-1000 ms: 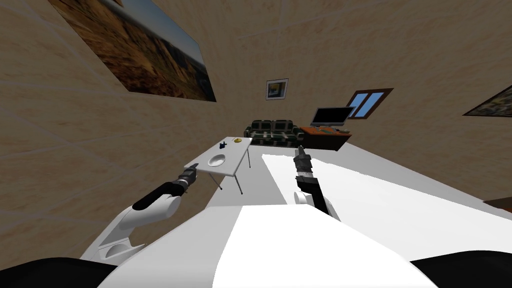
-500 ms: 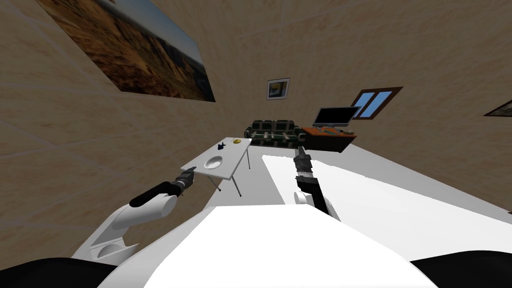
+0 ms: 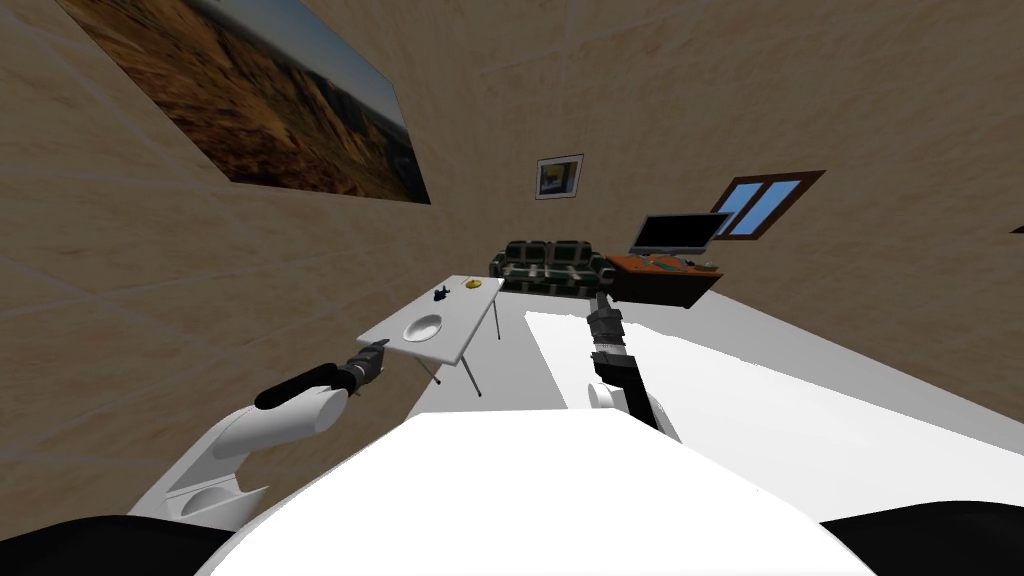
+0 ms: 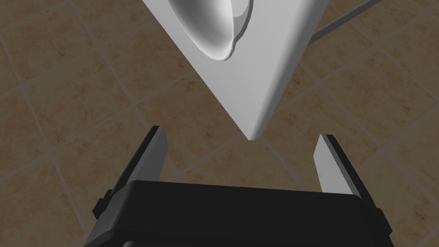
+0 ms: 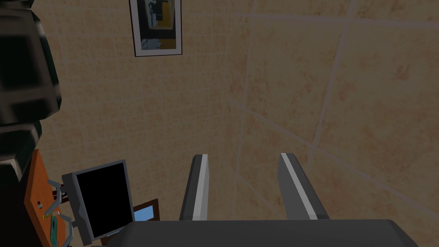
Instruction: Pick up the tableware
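Left gripper (image 3: 377, 348), fingers released, just short of table (image 3: 465, 306) corner, centre-left: advance over the edge, pinch white bowl (image 3: 422, 327) by its rim (looks shallow). Right gripper (image 3: 601, 300) parted, empty.

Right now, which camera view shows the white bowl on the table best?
The left wrist view: the bowl sits close and large near the table corner, just beyond the open left gripper, its rim and hollow plain. The head view shows it small on the white table. The right wrist view faces a tan wall.
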Available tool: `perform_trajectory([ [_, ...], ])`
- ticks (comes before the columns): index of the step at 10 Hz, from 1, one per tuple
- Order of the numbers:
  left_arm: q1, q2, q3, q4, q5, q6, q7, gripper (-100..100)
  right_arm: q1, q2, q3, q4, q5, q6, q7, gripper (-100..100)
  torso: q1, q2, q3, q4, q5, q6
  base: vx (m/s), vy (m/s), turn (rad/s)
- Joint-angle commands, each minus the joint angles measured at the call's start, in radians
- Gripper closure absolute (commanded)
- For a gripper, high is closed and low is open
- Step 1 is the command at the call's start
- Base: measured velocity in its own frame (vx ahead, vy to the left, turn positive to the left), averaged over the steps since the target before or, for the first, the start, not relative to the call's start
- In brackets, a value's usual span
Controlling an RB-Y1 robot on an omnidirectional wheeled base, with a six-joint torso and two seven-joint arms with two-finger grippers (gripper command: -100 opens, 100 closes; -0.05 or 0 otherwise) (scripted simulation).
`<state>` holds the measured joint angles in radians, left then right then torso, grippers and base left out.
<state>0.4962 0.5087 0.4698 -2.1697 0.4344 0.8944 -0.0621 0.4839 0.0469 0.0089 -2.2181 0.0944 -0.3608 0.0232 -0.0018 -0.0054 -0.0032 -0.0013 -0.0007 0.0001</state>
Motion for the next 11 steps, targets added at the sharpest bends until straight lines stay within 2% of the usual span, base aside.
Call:
perform_trajectory([
  [1,-0.003,0.019,0.014,0.010,0.023,0.050,0.009,-100,0.000,0.000,0.000,0.000,0.000,0.000,0.000,0,0.000,0.000,0.000,0.000,0.000,0.000,0.113,-0.062,0.048],
  [4,-0.005,0.035,0.025,0.021,0.042,0.107,0.017,-100,0.000,0.000,0.000,0.000,0.000,0.000,0.000,0,0.000,0.000,0.000,0.000,0.000,0.000,0.085,-0.047,0.049],
  [5,-0.007,0.049,0.035,0.032,0.061,0.145,0.026,-100,0.000,0.000,0.000,0.000,0.000,0.000,0.000,0,0.000,0.000,0.000,0.000,0.000,0.000,0.104,-0.042,0.062],
  [6,-0.009,0.063,0.043,0.042,0.078,0.172,0.036,-100,0.000,0.000,0.000,0.000,0.000,0.000,0.000,0,0.000,-0.001,-0.001,0.000,0.000,0.000,0.157,-0.064,0.085],
  [7,-0.009,0.063,0.043,0.042,0.078,0.185,0.036,-100,0.000,0.000,0.000,0.000,0.000,0.000,0.000,0,-0.001,-0.004,-0.002,-0.001,0.000,0.000,0.126,-0.045,0.048],
  [11,-0.015,0.104,0.064,0.082,0.139,0.303,0.076,-100,0.000,0.000,0.000,0.000,0.000,0.000,0.000,0,0.000,-0.005,-0.003,-0.001,0.000,0.000,0.156,-0.045,0.085],
])
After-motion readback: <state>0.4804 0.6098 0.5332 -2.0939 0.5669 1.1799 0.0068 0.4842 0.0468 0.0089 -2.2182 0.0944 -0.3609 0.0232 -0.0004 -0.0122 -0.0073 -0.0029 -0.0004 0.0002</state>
